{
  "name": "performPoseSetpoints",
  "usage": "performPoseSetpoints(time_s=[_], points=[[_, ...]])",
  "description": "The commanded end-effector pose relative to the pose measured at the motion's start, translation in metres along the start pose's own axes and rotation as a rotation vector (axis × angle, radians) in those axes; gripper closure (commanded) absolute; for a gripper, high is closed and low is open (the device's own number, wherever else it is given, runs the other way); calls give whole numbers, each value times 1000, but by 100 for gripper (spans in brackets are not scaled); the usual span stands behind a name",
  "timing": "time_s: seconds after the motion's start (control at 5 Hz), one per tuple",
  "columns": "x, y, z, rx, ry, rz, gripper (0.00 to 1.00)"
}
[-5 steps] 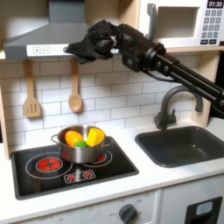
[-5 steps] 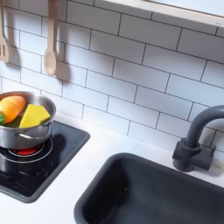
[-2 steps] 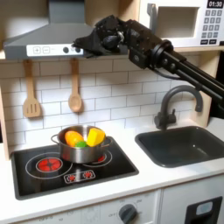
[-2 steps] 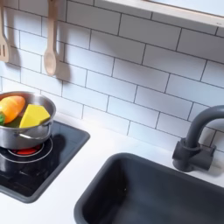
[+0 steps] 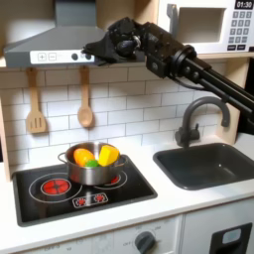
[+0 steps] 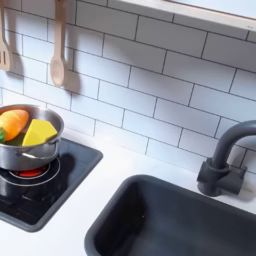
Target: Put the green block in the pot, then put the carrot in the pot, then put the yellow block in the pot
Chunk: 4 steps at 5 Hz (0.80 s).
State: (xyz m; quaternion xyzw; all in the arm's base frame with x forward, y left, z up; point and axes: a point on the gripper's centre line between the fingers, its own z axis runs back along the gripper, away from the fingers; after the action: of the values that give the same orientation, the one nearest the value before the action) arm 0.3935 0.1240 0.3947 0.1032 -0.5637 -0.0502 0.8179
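The steel pot (image 5: 91,175) stands on the black stove's right burner area. Inside it lie the orange carrot (image 5: 81,156), the yellow block (image 5: 107,154) and, between them, the green block (image 5: 90,163), which is partly covered. In the second exterior view the pot (image 6: 22,152) sits at the left edge with the carrot (image 6: 13,122) and yellow block (image 6: 40,132) in it. My gripper (image 5: 95,52) hangs high above the pot, level with the range hood. Its fingers look nearly closed with nothing between them.
A wooden spatula (image 5: 36,107) and spoon (image 5: 85,103) hang on the tiled wall behind the stove (image 5: 109,194). A dark sink (image 5: 206,164) with a faucet (image 5: 190,117) lies to the first exterior view's right. The hood (image 5: 45,42) and microwave (image 5: 203,25) are close to my arm.
My gripper has risen a little and shifted to the first exterior view's right since a second ago. The pot and its contents have not moved.
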Motion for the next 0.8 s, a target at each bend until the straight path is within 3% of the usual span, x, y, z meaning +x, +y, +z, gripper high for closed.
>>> performPoseSetpoints(time_s=[0.0, 0.6], points=[[-5, -1, 1, 1, 4, 7, 100], [-4, 4, 5, 24, -5, 41, 100]])
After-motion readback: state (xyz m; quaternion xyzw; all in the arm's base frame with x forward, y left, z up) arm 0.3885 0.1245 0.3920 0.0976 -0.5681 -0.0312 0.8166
